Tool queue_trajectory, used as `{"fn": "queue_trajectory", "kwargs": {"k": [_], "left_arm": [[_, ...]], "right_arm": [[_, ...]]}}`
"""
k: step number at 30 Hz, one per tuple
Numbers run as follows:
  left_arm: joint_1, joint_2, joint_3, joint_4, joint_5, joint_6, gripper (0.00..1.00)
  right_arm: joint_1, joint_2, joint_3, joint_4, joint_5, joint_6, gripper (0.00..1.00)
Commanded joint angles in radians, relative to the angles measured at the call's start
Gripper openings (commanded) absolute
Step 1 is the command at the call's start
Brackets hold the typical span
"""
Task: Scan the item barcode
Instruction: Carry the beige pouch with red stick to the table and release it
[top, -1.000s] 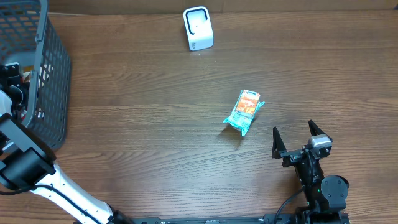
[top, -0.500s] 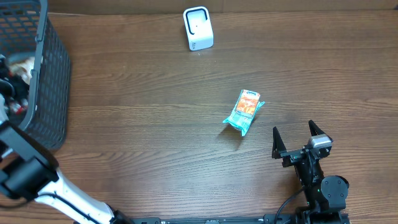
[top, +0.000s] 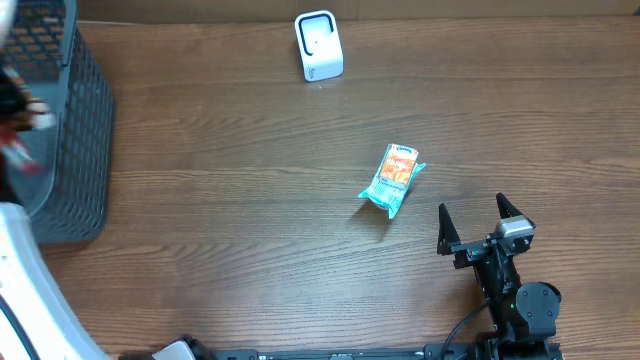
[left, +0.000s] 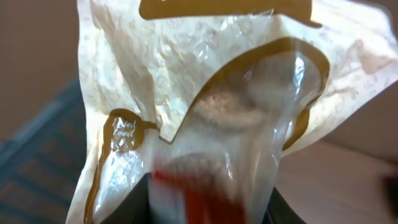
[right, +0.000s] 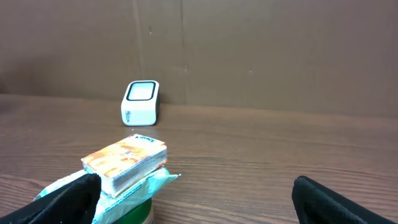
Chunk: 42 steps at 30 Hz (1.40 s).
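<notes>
Left pincer (left: 210, 202) is rising clear of the basket (top: 85, 150), clamping a bag (left: 205, 93). I am holding the right pincer (top: 484, 225) wide open and empty near the packet (top: 392, 178).

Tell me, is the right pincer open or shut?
Open. The right pincer has its fingers spread wide with nothing between them; the teal packet lies apart from it.

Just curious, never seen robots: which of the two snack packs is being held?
The cream bag with brown trim, in the left gripper. The teal pack lies free on the table.
</notes>
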Motion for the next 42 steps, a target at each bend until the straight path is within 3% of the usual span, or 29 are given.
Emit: {"fn": "queue_trajectory", "kwargs": {"k": [1,4,8,15,19,29,32,39,42], "left_arm": [[-0.137,-0.071,0.014,-0.123,-0.056,-0.078,0.04],[-0.281,-0.069,0.002,-0.275,-0.055,-0.12,0.04],[-0.44,-0.039,-0.117,-0.309,-0.059,-0.193,0.04],[-0.654,0.059,-0.516,-0.082,-0.122,-0.316,0.04],[-0.735,0.164,-0.649,0.068,-0.137,-0.371,0.04],[-0.82,0.375,-0.667,0.166,-0.133,-0.387,0.05],[-0.82,0.399,-0.667,0.167,-0.124,-0.397,0.25],[-0.82,0.419,-0.661,0.169,-0.085,-0.358,0.61],[-0.82,0.418,-0.629,0.14,-0.069,-0.347,0.71]], "right_arm": [[-0.003,-0.006,-0.011,0.003,0.005,-0.001,1.0],[-0.003,-0.006,-0.011,0.003,0.005,-0.001,1.0],[-0.003,-0.006,-0.011,0.003,0.005,-0.001,1.0],[-0.003,-0.006,-0.011,0.003,0.005,-0.001,1.0],[-0.003,-0.006,-0.011,0.003,0.005,-0.001,1.0],[-0.003,-0.006,-0.011,0.003,0.005,-0.001,1.0],[-0.003,-0.006,-0.011,0.003,0.005,-0.001,1.0],[-0.003,-0.006,-0.011,0.003,0.005,-0.001,1.0],[-0.003,-0.006,-0.011,0.003,0.005,-0.001,1.0]]}}
